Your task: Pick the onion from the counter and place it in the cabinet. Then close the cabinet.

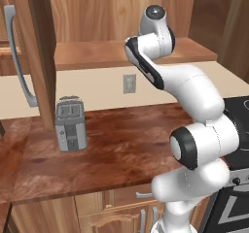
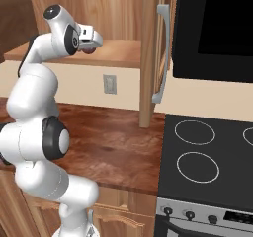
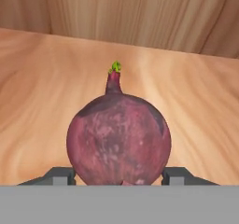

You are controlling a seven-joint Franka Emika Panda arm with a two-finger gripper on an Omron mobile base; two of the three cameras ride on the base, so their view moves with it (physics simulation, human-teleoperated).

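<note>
The reddish-purple onion (image 3: 119,139) with a small green tip sits between my two dark fingertips (image 3: 60,175), and my gripper (image 3: 120,176) is shut on it. From the right base view the gripper (image 2: 92,39) reaches into the open wooden cabinet, holding the onion (image 2: 89,49) just over the cabinet shelf (image 2: 121,53). I cannot tell whether the onion touches the shelf board (image 3: 42,101). Both cabinet doors stand open: one (image 1: 41,57) on the left, the other (image 2: 150,58) on the right. The dark wood-grain counter (image 1: 112,149) lies below.
A grey toaster (image 1: 71,124) stands on the counter's left part, near the open left door's grey bar handle (image 1: 20,64). A wall outlet (image 1: 129,84) sits under the shelf. The black stovetop (image 2: 207,157) lies right of the counter, under a black appliance (image 2: 217,28).
</note>
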